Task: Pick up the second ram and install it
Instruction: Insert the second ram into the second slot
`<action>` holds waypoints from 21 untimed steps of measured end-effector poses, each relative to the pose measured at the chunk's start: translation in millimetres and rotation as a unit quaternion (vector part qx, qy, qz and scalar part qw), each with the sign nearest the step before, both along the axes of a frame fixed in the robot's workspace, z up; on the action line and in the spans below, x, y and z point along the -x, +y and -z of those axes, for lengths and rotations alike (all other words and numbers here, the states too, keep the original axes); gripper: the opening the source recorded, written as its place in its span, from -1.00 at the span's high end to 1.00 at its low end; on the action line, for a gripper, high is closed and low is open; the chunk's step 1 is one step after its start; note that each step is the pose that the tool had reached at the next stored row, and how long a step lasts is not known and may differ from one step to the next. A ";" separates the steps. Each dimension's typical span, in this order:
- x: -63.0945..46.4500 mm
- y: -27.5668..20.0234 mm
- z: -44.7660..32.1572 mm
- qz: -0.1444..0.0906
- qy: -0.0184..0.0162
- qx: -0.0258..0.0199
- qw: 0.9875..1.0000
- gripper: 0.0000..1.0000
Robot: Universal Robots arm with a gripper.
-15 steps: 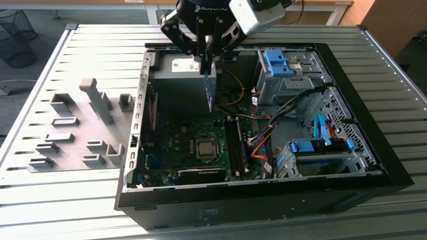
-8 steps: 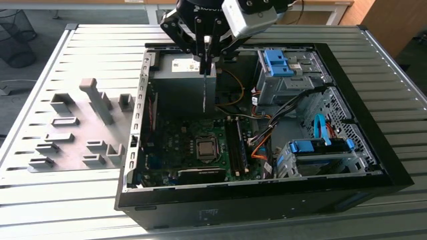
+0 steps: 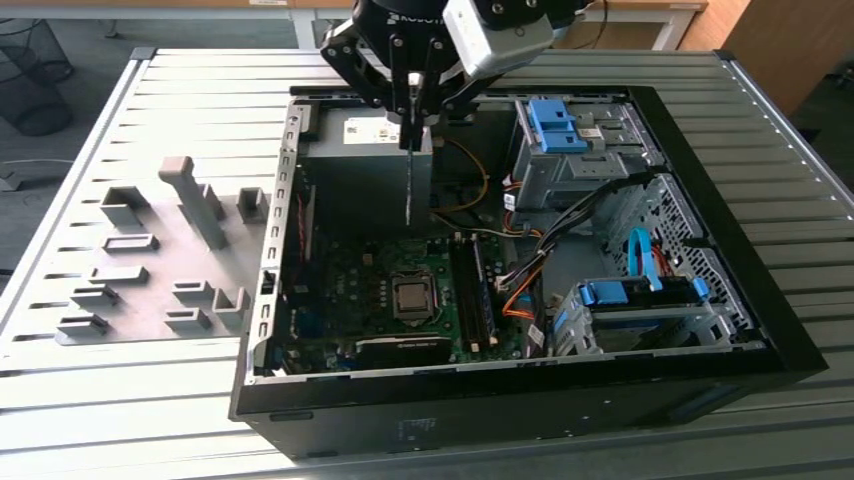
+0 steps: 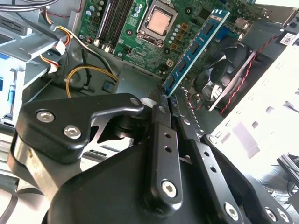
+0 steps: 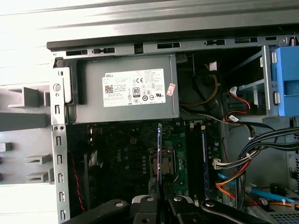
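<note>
- My black metal pincer (image 4: 164, 105) was clamped on the middle of the second ram (image 4: 196, 46), a long, narrow blue circuit-board stick with black chips; the fingers (image 4: 161, 140) pressed flat against both its faces.
- The stick hung edge-down from my grip in the exterior view (image 3: 408, 185), above the open black computer case (image 3: 747, 330) and clear of the board, so the pick-up was done and the seating was not.
- Below it lay the dark green motherboard (image 5: 126, 158) with its square silver processor socket (image 5: 161, 163). In the first wrist view the stick (image 5: 160, 149) stood over the socket, not over the long memory slots (image 5: 198, 158) beside it, where one dark stick (image 5: 203, 156) already appeared seated.
- I judged the work about halfway: the stick was not yet over a free slot or pressed in.
- Further off sat the grey power supply box (image 5: 126, 93) and the blue plastic drive bracket (image 3: 554, 125).
- Beyond the case, on the ribbed grey worktop (image 3: 160, 90), stood grey holder blocks (image 3: 194, 205).
</note>
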State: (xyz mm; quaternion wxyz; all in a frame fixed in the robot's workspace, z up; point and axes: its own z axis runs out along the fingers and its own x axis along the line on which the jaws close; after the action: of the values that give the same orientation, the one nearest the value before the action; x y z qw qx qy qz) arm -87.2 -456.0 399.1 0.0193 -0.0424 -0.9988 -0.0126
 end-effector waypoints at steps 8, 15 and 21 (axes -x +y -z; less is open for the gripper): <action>-0.2 -0.4 3.0 -0.020 -0.020 0.000 1.000 0.73; -0.5 -0.4 3.7 -0.030 -0.021 -0.001 0.999 0.73; -0.5 -0.4 3.8 -0.030 -0.021 -0.001 0.999 0.73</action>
State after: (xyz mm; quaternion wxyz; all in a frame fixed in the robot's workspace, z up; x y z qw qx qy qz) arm -86.8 -456.3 395.3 -0.0009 -0.0122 -0.9998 -0.0135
